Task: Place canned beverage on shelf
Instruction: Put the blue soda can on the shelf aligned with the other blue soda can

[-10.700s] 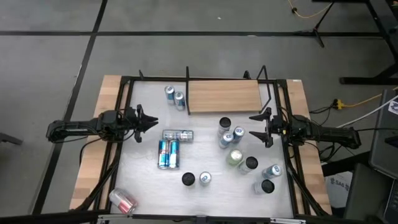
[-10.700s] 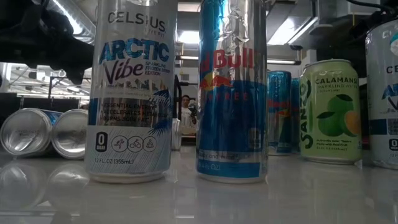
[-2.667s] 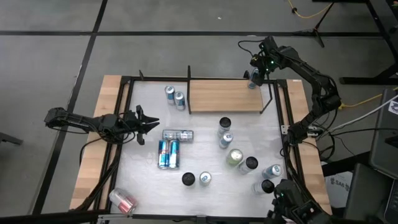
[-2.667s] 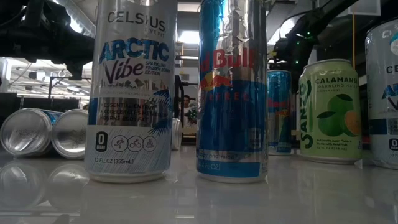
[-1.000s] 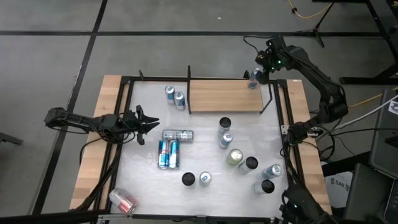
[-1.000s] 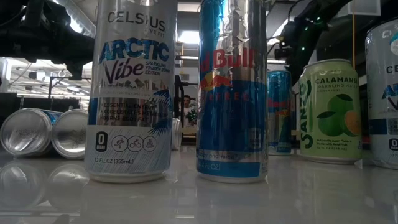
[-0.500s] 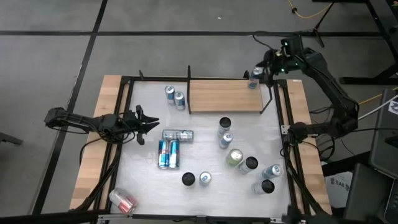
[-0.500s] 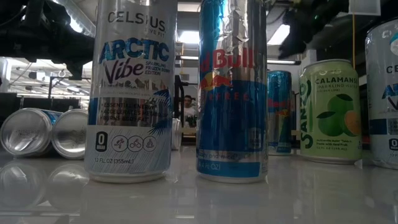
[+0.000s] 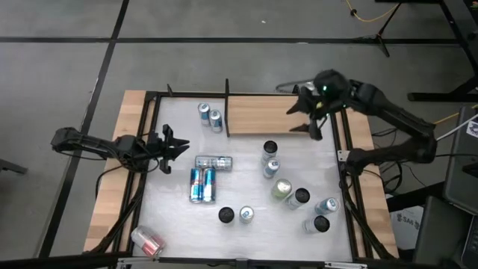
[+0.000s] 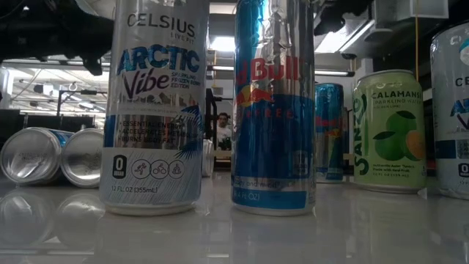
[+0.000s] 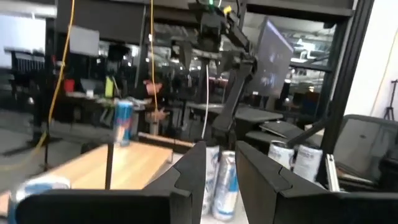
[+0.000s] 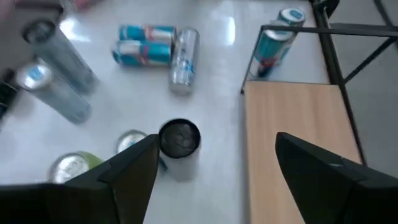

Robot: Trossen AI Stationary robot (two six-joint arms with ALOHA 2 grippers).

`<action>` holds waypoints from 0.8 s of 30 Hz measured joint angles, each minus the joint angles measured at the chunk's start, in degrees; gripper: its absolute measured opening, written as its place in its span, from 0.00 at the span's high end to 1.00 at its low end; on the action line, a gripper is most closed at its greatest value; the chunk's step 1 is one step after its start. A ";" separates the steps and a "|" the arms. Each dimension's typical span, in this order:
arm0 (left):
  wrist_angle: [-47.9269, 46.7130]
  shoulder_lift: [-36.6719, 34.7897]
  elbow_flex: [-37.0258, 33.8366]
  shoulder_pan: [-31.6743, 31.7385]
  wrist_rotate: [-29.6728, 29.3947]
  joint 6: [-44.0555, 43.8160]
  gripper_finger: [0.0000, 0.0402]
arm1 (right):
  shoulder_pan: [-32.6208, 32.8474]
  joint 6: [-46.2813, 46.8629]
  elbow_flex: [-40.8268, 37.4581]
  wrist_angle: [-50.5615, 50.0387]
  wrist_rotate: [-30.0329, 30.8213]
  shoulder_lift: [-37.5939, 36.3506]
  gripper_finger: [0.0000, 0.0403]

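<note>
Right gripper [image 9: 305, 118] hung over the shelf [image 9: 265, 116] at its right end, fingers spread, empty — a can stood on the board. Left gripper [image 9: 181, 145] waited at table's left, fingers apart.

Robotics lab or workshop, open-plan. Bench [image 9: 246, 142]: white top inside a black metal frame, on a grey concrete floor [image 9: 60, 67] crossed by dark tape lines. Yellow cable [image 9: 366, 15] and a stand's legs lie on the floor past the bench. Low view: ceiling strip lights [image 10: 220, 44], a person [image 10: 220, 132] seated far back. Left wrist view: monitors [image 11: 273, 59], hanging yellow cords [image 11: 65, 43], cluttered desks.
</note>
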 joint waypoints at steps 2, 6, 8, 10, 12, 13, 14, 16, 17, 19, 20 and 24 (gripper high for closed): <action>4.19 2.84 0.02 0.00 0.02 0.16 0.80 | 3.86 1.18 -0.02 0.01 4.25 0.07 0.23; 7.60 9.35 1.57 0.00 0.04 0.18 0.80 | 10.68 4.42 -0.02 0.05 8.42 0.07 0.23; 8.35 13.03 3.16 0.00 0.04 0.18 0.80 | 13.94 6.11 -0.02 0.07 8.50 0.07 0.23; 8.34 16.61 5.14 0.00 0.04 0.18 0.80 | 17.27 8.29 -0.02 0.38 8.96 0.26 0.23; 8.34 20.35 7.31 0.00 0.07 0.18 0.80 | 20.53 10.93 -0.02 0.62 10.64 0.58 0.23; 8.30 22.02 8.32 0.00 0.04 0.18 0.80 | 22.13 12.50 -0.02 0.58 12.29 0.96 0.23; 8.33 23.77 9.37 0.00 0.06 0.18 0.80 | 23.83 14.20 -0.02 0.62 14.28 1.33 0.23; 8.32 26.93 11.19 0.00 0.07 0.15 0.80 | 27.09 17.89 -0.02 0.56 19.19 2.14 0.23; 8.34 28.53 12.02 0.00 0.13 0.00 0.80 | 28.68 19.71 -0.02 0.59 21.48 2.74 0.23; 8.32 31.31 13.34 0.00 0.91 -0.09 0.80 | 31.34 23.07 -0.02 0.56 25.64 4.11 0.23; 8.26 32.58 13.88 0.00 1.40 -0.11 0.80 | 32.61 24.66 -0.02 0.56 27.32 4.84 0.23; 8.34 36.79 15.42 -0.04 2.80 -0.21 0.80 | 36.30 29.11 -0.02 0.47 30.58 7.74 0.23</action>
